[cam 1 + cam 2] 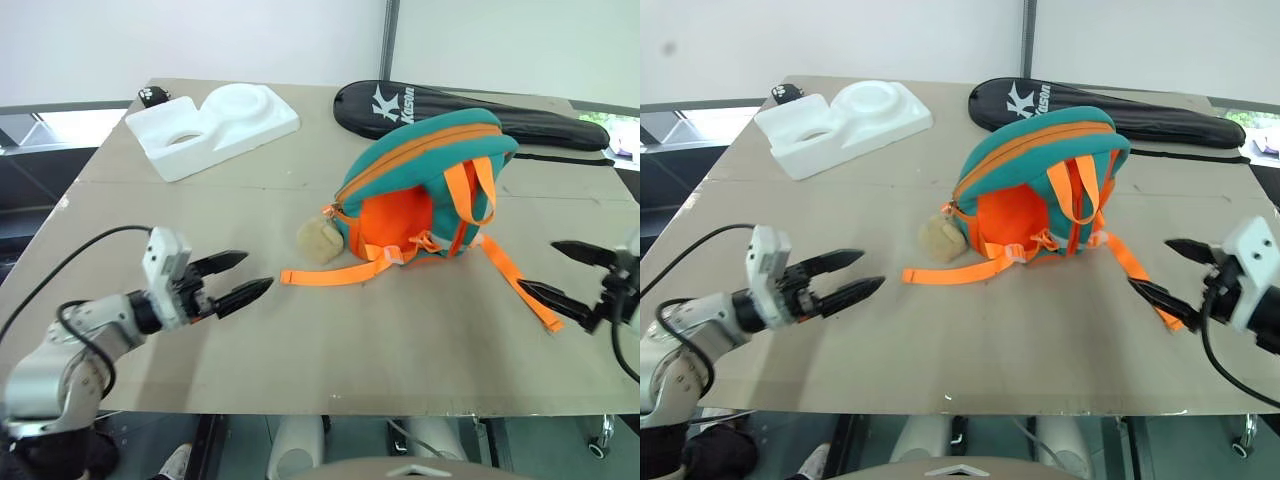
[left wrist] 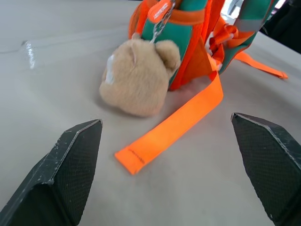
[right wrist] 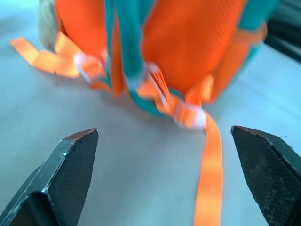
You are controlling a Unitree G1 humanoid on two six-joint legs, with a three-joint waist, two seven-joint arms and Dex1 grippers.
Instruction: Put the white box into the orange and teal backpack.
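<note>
Backpack (image 1: 425,185) btwn 2 grippers, mid-table (image 1: 300,330)

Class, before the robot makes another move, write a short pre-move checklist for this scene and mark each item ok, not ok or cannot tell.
1. Left claw open and empty: ok.
2. Right claw open and empty: ok.
3. Both claws apart from the backpack, one on each side: ok.
4. White box inside the backpack: not ok; the box lies on the table.
5. Backpack zipped shut: cannot tell; the zipper line looks closed from the head views, but not all of it is in view.
6. Loose strap and charm lie flat on the table, away from the left claw's fingers: ok.
</note>
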